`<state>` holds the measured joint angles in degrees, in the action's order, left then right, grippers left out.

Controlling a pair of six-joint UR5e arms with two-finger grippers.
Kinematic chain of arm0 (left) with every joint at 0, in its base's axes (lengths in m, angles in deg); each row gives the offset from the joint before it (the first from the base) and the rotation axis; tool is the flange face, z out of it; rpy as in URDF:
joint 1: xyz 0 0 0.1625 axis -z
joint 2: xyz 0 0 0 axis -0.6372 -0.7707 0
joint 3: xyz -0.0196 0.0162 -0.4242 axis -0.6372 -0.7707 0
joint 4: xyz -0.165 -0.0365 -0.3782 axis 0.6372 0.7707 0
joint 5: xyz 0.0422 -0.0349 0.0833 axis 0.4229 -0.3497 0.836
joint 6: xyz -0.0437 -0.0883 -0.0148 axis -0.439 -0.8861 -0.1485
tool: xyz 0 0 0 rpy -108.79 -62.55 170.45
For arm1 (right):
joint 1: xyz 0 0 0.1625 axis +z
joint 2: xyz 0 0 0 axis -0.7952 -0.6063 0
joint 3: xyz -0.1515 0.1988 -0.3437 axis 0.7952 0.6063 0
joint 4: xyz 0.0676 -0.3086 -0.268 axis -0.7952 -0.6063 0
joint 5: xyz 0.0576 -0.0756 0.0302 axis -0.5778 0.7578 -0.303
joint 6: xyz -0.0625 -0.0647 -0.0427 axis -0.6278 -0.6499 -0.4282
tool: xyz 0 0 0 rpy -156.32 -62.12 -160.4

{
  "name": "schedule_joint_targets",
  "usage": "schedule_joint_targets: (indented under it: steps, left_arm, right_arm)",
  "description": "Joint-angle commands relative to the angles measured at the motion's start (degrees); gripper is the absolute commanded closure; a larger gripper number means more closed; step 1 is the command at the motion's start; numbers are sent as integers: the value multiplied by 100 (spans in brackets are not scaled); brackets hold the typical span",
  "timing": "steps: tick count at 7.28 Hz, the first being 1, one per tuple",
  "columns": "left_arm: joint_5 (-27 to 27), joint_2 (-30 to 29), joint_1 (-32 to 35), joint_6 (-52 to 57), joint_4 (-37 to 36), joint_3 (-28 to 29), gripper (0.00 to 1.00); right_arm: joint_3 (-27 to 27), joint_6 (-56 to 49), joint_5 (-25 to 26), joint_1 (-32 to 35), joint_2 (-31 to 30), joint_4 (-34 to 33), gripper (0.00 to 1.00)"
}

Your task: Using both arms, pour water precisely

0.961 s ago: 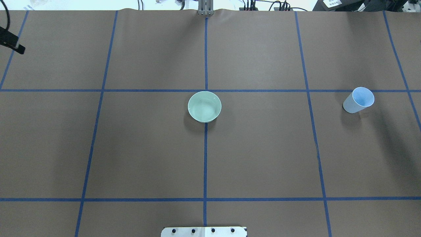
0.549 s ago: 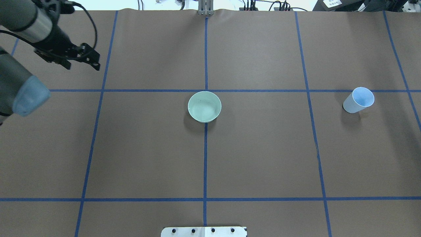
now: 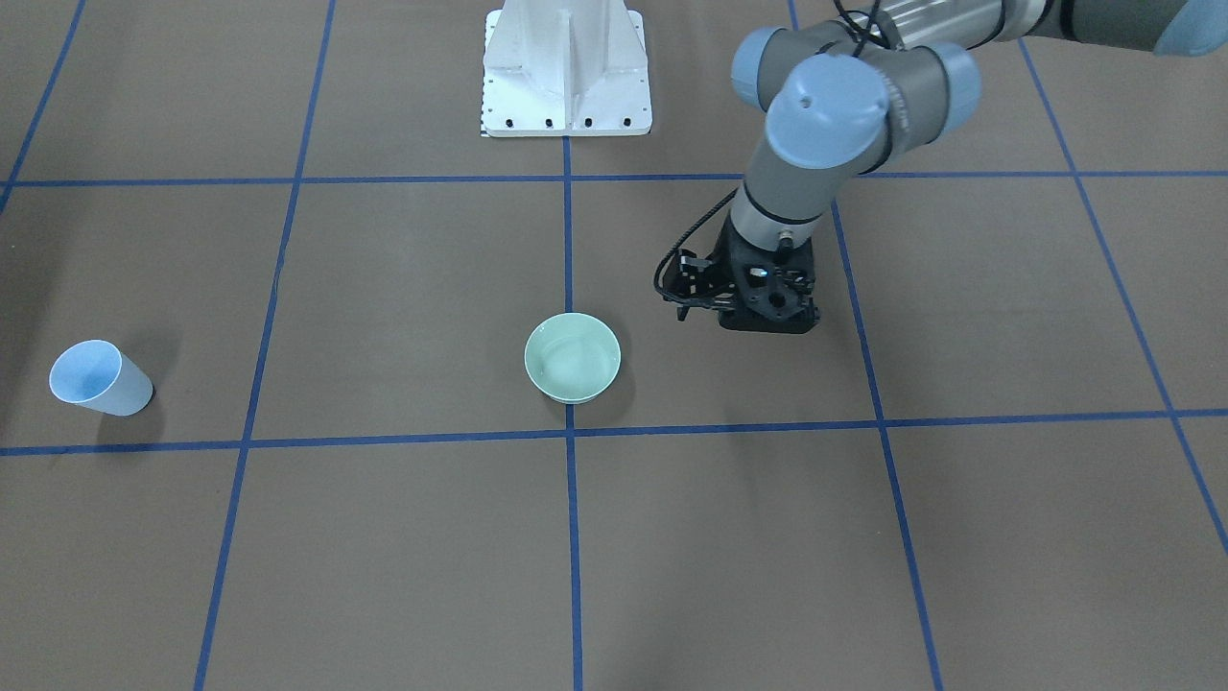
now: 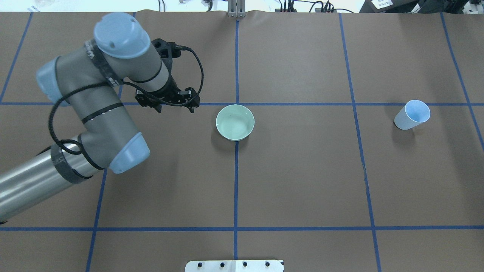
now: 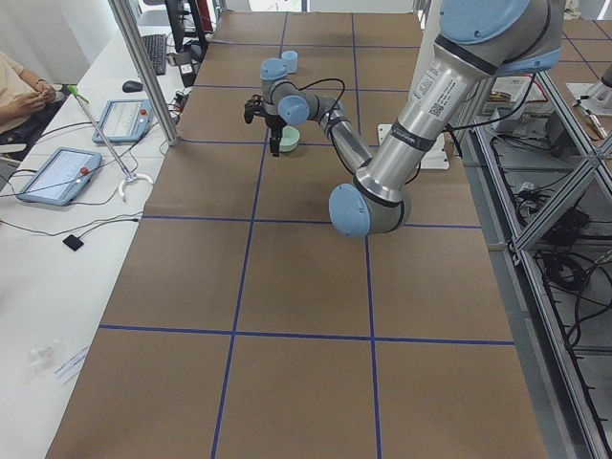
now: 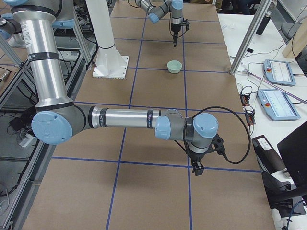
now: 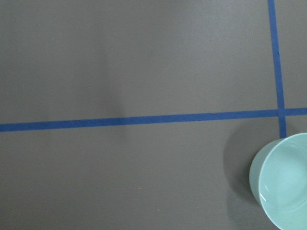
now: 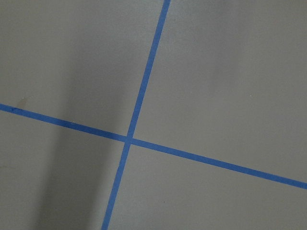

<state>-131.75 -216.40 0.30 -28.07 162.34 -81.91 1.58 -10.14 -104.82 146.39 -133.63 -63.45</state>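
Note:
A pale green bowl (image 4: 235, 122) stands at the table's middle; it also shows in the front view (image 3: 572, 357) and at the left wrist view's lower right corner (image 7: 283, 182). A faint sheen that may be water (image 3: 568, 365) lies in its bottom. A light blue cup (image 4: 412, 114) stands far to the right, alone. My left gripper (image 4: 175, 108) hangs open and empty over the table, just left of the bowl and apart from it. My right gripper (image 6: 196, 165) shows only in the exterior right view, far from the cup; it is open and empty.
The white pedestal (image 3: 566, 67) stands at the table's near edge in front of the bowl. Blue tape lines (image 4: 236, 181) divide the brown table cover. An operator (image 5: 19, 91) sits at a side desk with tablets (image 5: 57, 174).
My left arm has swung in from the far left edge to just left of the bowl. The bowl and the cup have not moved.

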Motion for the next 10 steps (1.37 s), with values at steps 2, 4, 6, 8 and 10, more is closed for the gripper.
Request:
schedule_joint_targets:
  steps: [2, 4, 6, 8, 10]
  left_arm:
    - [188, -597, -498, -902, 1215, 1418, 0]
    - [188, -711, -569, -940, 1433, 1729, 2]
    - [179, -729, -560, -975, 1459, 1730, 93]
    - [188, -729, -569, -966, 1442, 1730, 100]
    - [179, -738, -534, -975, 1442, 1721, 100]
  right_arm:
    - [14, -19, 3, 7, 11, -19, 0]
    - [5, -2, 3, 7, 20, -19, 0]
    - [-4, 7, 12, 7, 20, -19, 0]
    - [-13, 7, 12, 7, 20, -19, 0]
    - [-21, 7, 12, 7, 20, -19, 0]
